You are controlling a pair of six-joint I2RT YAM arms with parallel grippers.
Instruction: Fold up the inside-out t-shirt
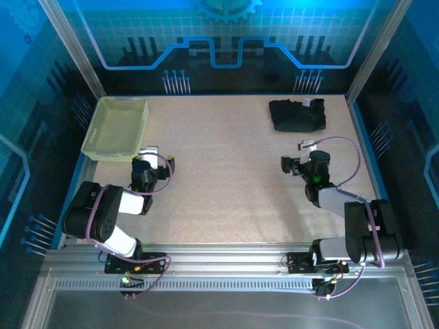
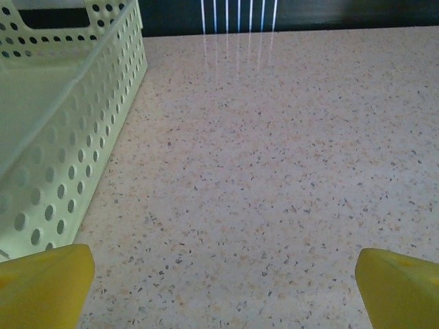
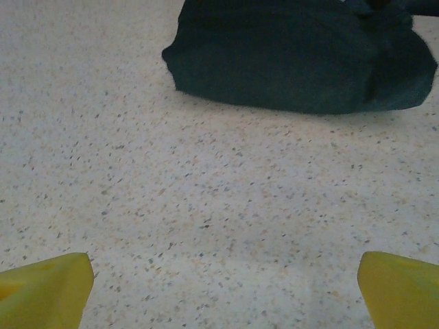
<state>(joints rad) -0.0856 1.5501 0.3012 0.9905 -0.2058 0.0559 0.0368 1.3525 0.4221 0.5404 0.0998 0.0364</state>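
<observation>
The inside-out t-shirt (image 1: 297, 114) lies as a compact black bundle at the far right of the table, a small white tag showing at its top. In the right wrist view the t-shirt (image 3: 302, 58) sits ahead of my right gripper (image 3: 225, 288), whose yellow fingertips (image 3: 44, 291) stand wide apart over bare table. From above, my right gripper (image 1: 296, 154) rests open a short way in front of the bundle, not touching it. My left gripper (image 1: 159, 157) is open and low over the table on the left, with nothing between its fingertips (image 2: 41, 284).
A pale yellow-green mesh basket (image 1: 116, 128) stands at the far left, just beyond and left of my left gripper; its perforated wall (image 2: 82, 157) is close on that side. The speckled tabletop (image 1: 219, 171) spreads between the arms. Dark frame walls border the table.
</observation>
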